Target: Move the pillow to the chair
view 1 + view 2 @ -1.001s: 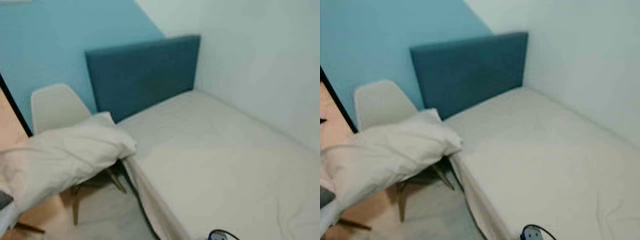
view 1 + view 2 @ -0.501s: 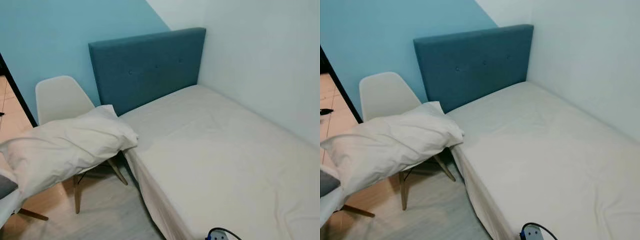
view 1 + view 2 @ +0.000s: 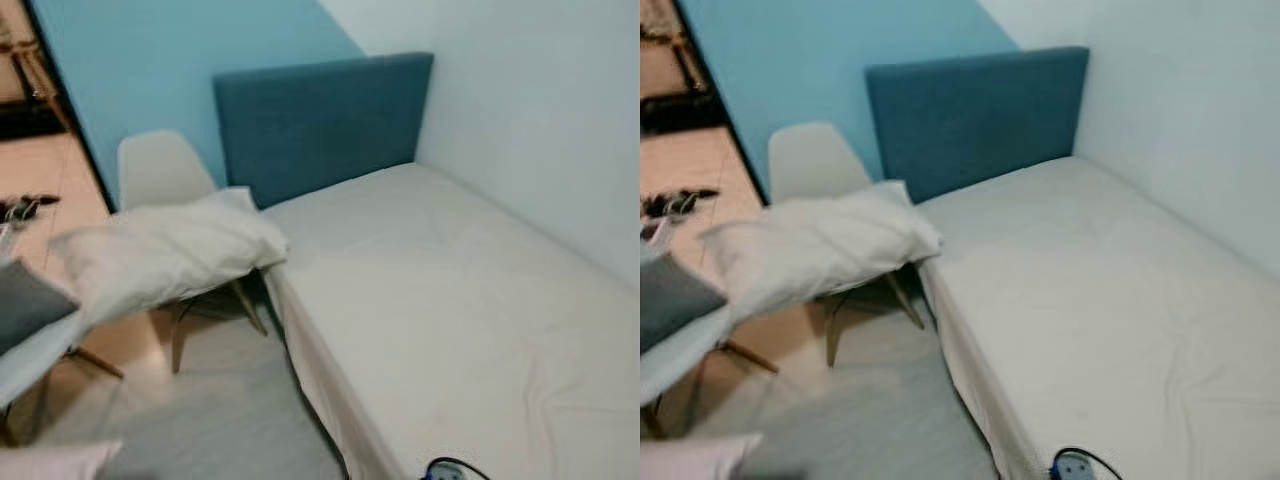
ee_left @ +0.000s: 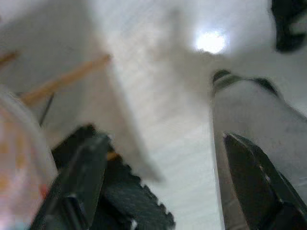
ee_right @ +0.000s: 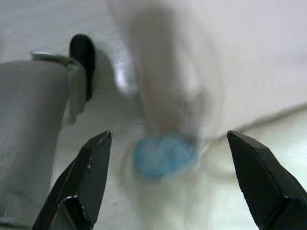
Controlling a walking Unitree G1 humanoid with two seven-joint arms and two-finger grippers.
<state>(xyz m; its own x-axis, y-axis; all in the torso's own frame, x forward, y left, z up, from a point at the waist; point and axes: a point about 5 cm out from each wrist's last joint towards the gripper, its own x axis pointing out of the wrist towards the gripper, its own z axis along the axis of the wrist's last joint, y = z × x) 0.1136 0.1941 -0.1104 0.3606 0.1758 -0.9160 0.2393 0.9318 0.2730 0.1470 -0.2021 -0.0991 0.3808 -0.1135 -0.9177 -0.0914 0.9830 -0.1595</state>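
The white pillow (image 3: 175,252) is seen lying across the seat of the white chair (image 3: 160,170), which stands just beside the bed (image 3: 450,310), near its blue headboard (image 3: 320,120). The left gripper (image 4: 163,182) and right gripper (image 5: 168,177) are held wide apart, empty, above blurred floor.

The camera has swung left and the picture has blurred: more floor (image 3: 200,420) shows, and more of the doorway's orange tiles (image 3: 55,180) have come into sight.
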